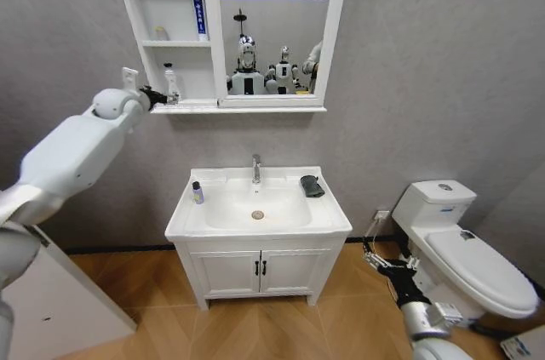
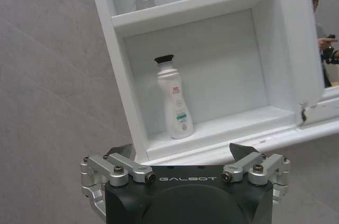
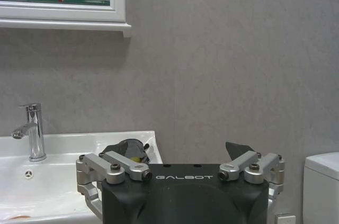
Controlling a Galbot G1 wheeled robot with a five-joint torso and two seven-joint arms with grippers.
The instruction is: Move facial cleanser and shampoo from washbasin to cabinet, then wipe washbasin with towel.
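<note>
At the lowest shelf of the cabinet, the left end effector is held raised, just outside the shelf's front edge, with its fingers spread apart and nothing between them. A white bottle with a black cap stands upright on that shelf, well inside the compartment and clear of the fingers, so one of the two containers is judged to be delivered. The step in hand is judged to be the release and withdrawal: the arm is best drawn straight back from the opening, with the fingers kept apart, so that neither the bottle nor the shelf edge is brushed and the bottle is left standing. A small dark-capped bottle is seen on the left rim of the washbasin, well below the left end effector, and is judged to be the next item to be carried up. The towel lies on the right rear corner of the washbasin, beside the tap. The right end effector is parked low at the robot's right, near the toilet, with its fingers open and empty; in its wrist view the towel is seen just beyond one finger.
</note>
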